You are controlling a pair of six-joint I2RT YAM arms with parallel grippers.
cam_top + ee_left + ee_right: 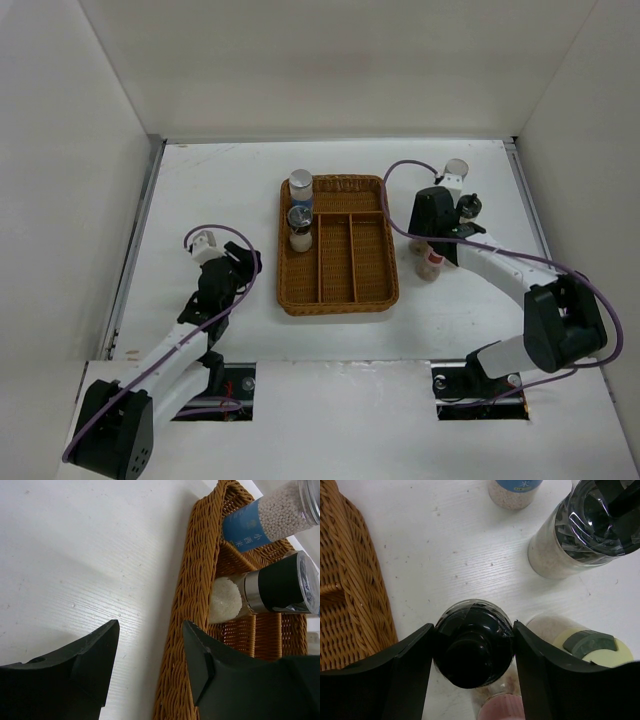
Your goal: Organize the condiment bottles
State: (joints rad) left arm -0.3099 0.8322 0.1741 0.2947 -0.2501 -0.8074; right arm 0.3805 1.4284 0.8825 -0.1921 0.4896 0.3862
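Right wrist view: the right gripper (473, 635) has its jaws closed on a dark-capped jar (472, 656), one finger pressed to each side of the black cap. The jar stands upright on the white table (445, 545). Just outside the right-hand finger stands a cream-capped bottle (587, 647), close to the held jar. A pink-capped bottle (502, 711) shows at the near edge below the jaws, partly hidden. Ahead of the jaws and to the right a larger plastic-wrapped jar (590, 525) with a dark lid stands apart. Straight ahead, the base of a blue-labelled bottle (515, 490) is cut off by the top edge. The wicker tray (350, 595) lies outside the left-hand finger, not touching the jar.

Left wrist view: the left gripper (150, 630) has its jaws wide and holds nothing. Its left finger is over bare table and its right finger is over the tray's woven rim. Beyond the right finger, inside the tray, stand a bead bottle (270, 520) with a blue label and white pellets, and just beside it a grinder (270, 587) with a dark collar and white grains.

Top external view: these two stand in the tray's far left corner, and the other bottles cluster around the right gripper off the tray's right side.
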